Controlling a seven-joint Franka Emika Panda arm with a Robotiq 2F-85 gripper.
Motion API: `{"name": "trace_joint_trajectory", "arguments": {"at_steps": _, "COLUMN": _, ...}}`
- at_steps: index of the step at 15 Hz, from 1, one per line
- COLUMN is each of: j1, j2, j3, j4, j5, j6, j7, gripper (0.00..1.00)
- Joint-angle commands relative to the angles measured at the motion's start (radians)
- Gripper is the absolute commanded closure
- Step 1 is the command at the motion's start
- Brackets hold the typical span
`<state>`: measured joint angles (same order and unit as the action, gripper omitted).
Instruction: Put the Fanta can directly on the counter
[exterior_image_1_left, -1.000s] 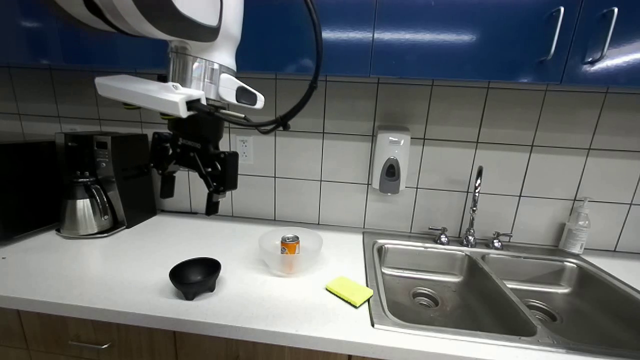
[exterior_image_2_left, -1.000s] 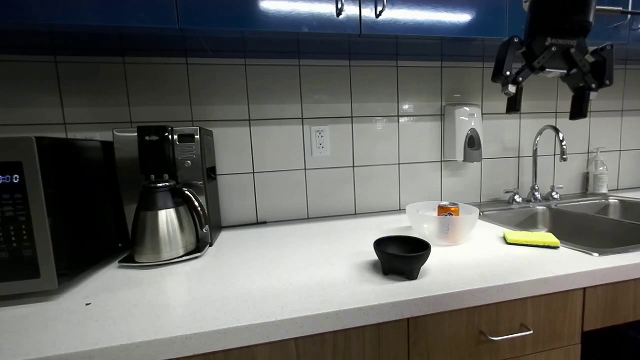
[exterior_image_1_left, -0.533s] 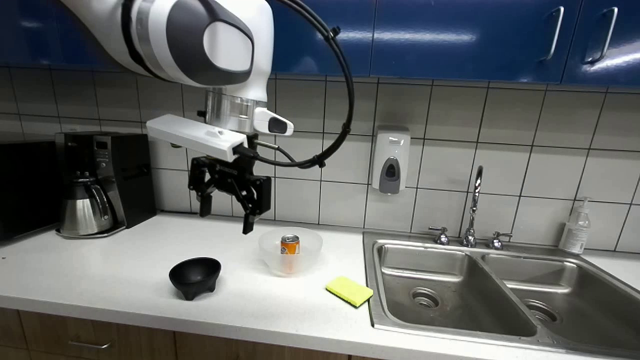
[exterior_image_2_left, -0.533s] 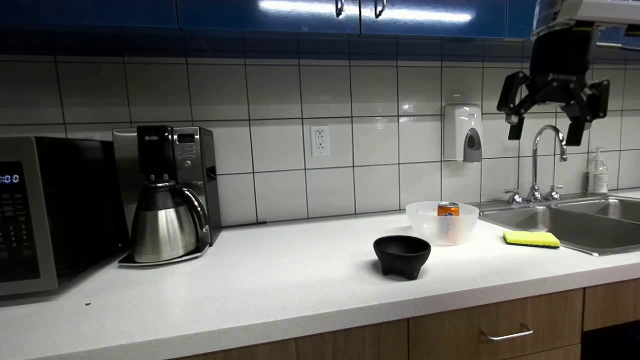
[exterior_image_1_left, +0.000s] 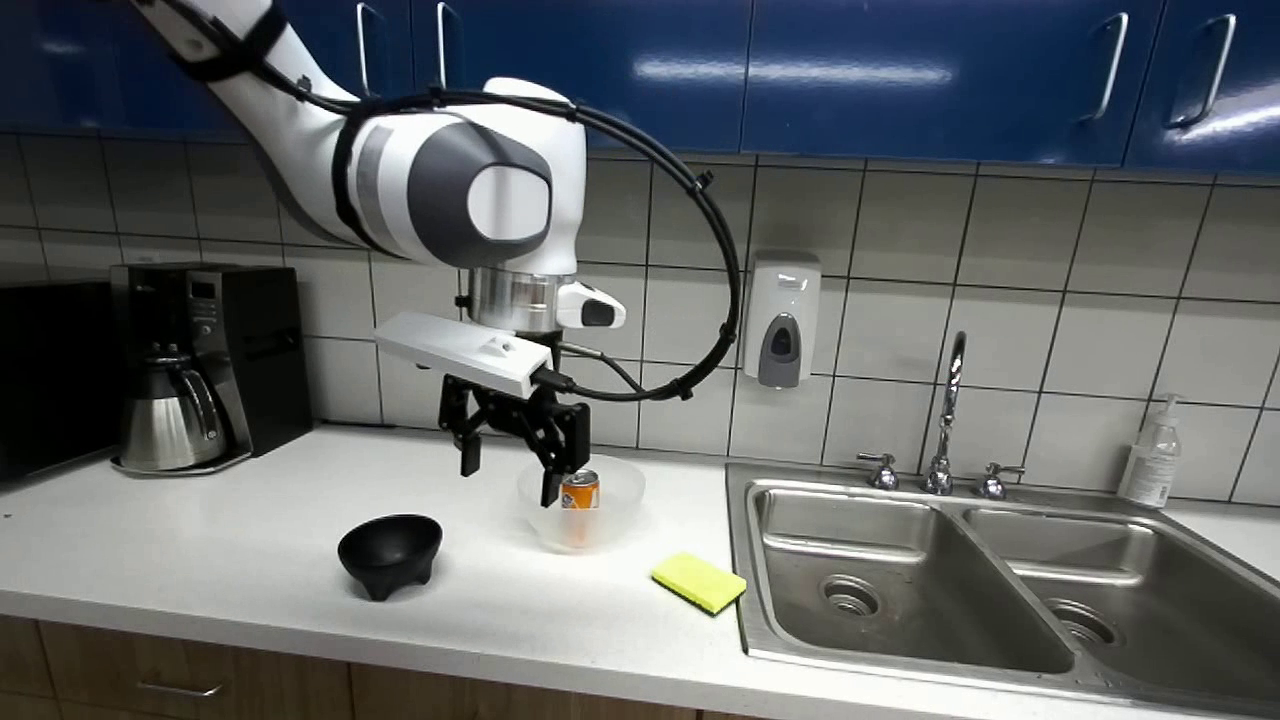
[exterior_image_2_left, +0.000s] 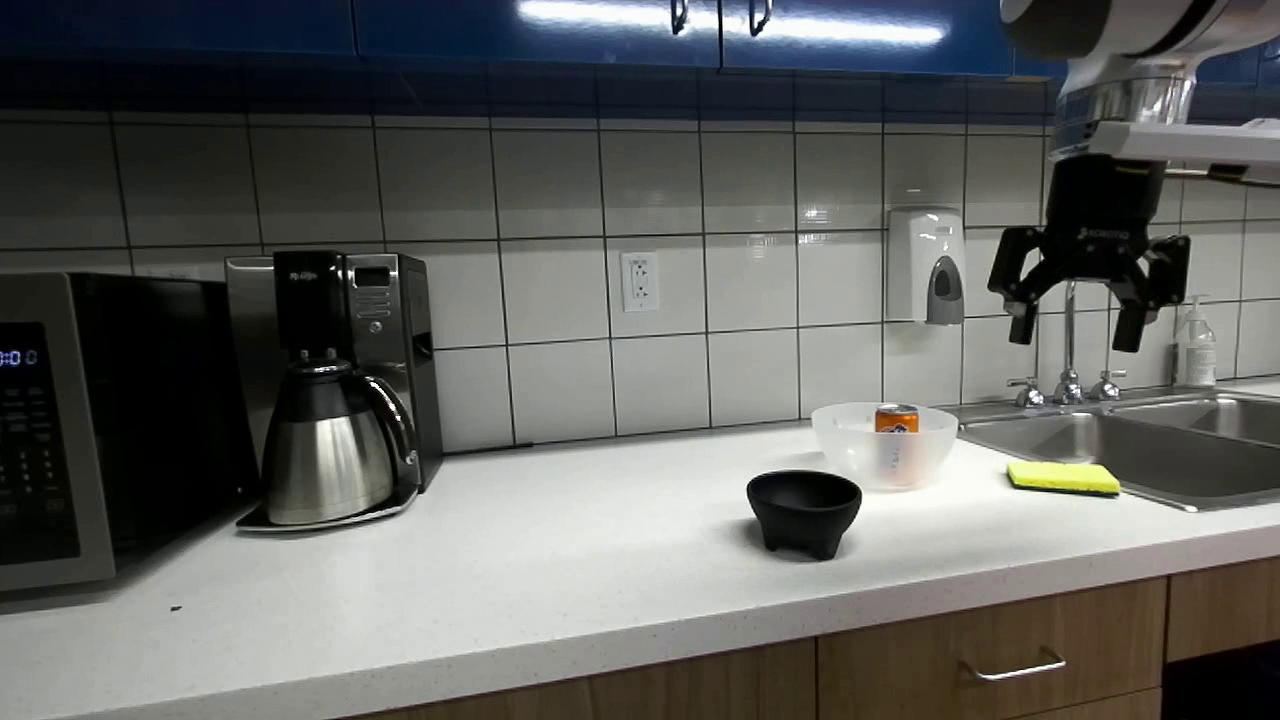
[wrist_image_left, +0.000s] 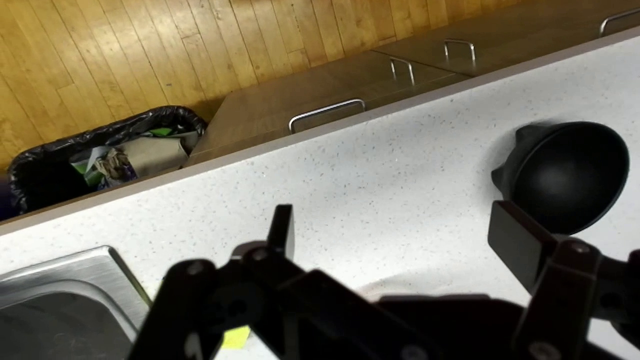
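Observation:
The orange Fanta can (exterior_image_1_left: 580, 493) stands upright inside a translucent white bowl (exterior_image_1_left: 625, 505). The can (exterior_image_2_left: 896, 420) and the bowl (exterior_image_2_left: 840, 447) also show in an exterior view. The bowl rests on the white counter (exterior_image_1_left: 240, 560), which also shows in the other views (exterior_image_2_left: 560, 570) (wrist_image_left: 360, 185). My gripper (exterior_image_1_left: 510, 480) is open and empty, pointing down above the counter; a finger overlaps the bowl and the can's left edge there. In an exterior view the gripper (exterior_image_2_left: 1076, 335) appears right of the can and higher. In the wrist view, the fingers (wrist_image_left: 395, 230) stand wide apart; the can is hidden.
A black footed bowl (exterior_image_1_left: 390, 555) stands near the front edge. A yellow sponge (exterior_image_1_left: 699, 582) lies beside the steel double sink (exterior_image_1_left: 745, 560). A coffee maker (exterior_image_2_left: 335, 400) and a microwave (exterior_image_2_left: 95, 430) stand at one end. Blue cabinets (exterior_image_1_left: 900, 80) hang above.
My arm has come down; in an exterior view the gripper has also moved right, towards the bowl. The gripper stays open. The can and bowl have not moved.

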<state>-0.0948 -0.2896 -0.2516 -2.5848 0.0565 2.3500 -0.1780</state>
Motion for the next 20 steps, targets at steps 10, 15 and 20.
{"name": "trace_joint_trajectory", "arguments": {"at_steps": 10, "j1": -0.017, "j2": 0.309, "j3": 0.044, "j4": 0.244, "j5": 0.094, "j6": 0.051, "j7": -0.029, "gripper": 0.00}}
{"name": "trace_joint_trajectory", "arguments": {"at_steps": 15, "j1": -0.023, "j2": 0.390, "j3": 0.066, "j4": 0.327, "j5": 0.091, "j6": 0.047, "j7": -0.013, "gripper": 0.00}}
{"name": "trace_joint_trajectory", "arguments": {"at_steps": 20, "j1": -0.031, "j2": 0.479, "j3": 0.077, "j4": 0.427, "j5": 0.088, "j6": 0.043, "j7": 0.001, "gripper": 0.00}}
